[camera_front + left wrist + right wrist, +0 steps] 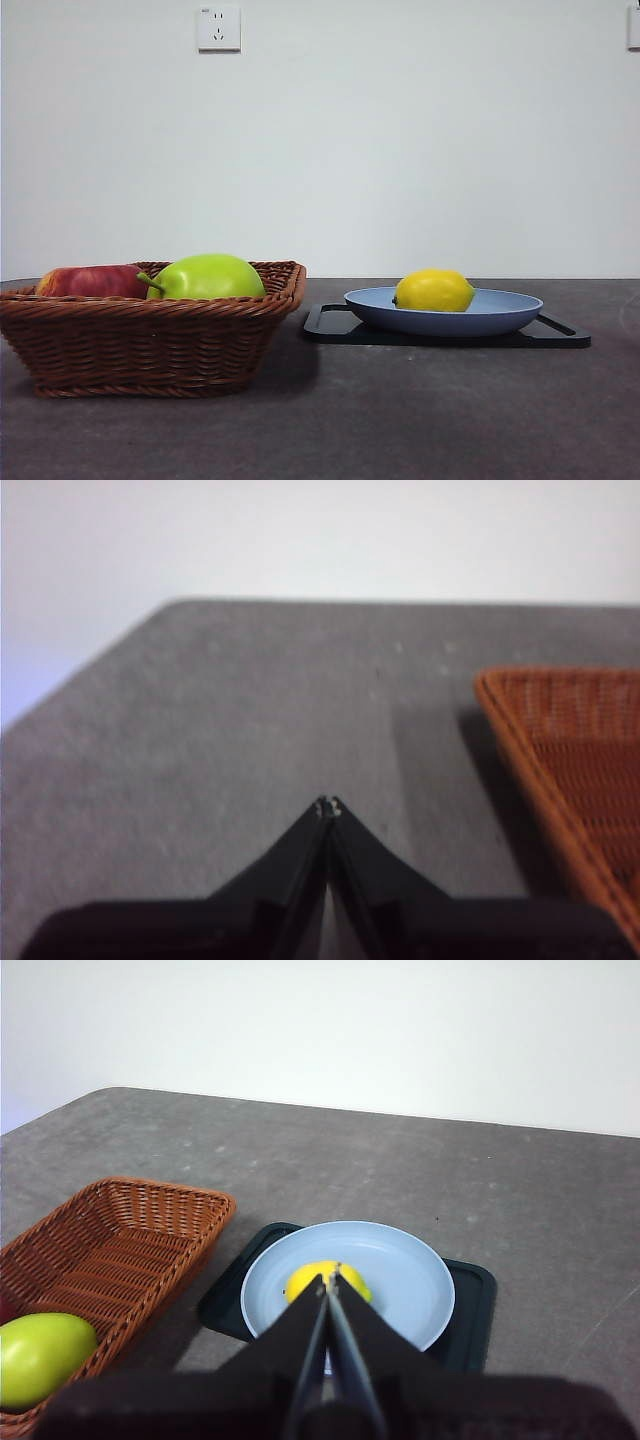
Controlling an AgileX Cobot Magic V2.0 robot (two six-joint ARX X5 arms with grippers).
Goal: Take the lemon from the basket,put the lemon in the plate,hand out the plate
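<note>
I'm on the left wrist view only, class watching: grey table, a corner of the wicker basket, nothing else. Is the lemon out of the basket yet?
Observer: Yes. The lemon lies in the light blue plate.
Operator: What is the plate sitting on?
Observer: A flat black tray, beside the basket.
Operator: Anything left in the basket?
Observer: A green fruit and a red fruit.
Operator: Where is the other arm?
Observer: The right gripper is held back from the plate, pointing toward it, jaws shut and empty; the left gripper is shut too.

Left gripper (329,806) and right gripper (329,1278) — both jaws pressed together, rising from bottom centre, holding nothing.
</note>
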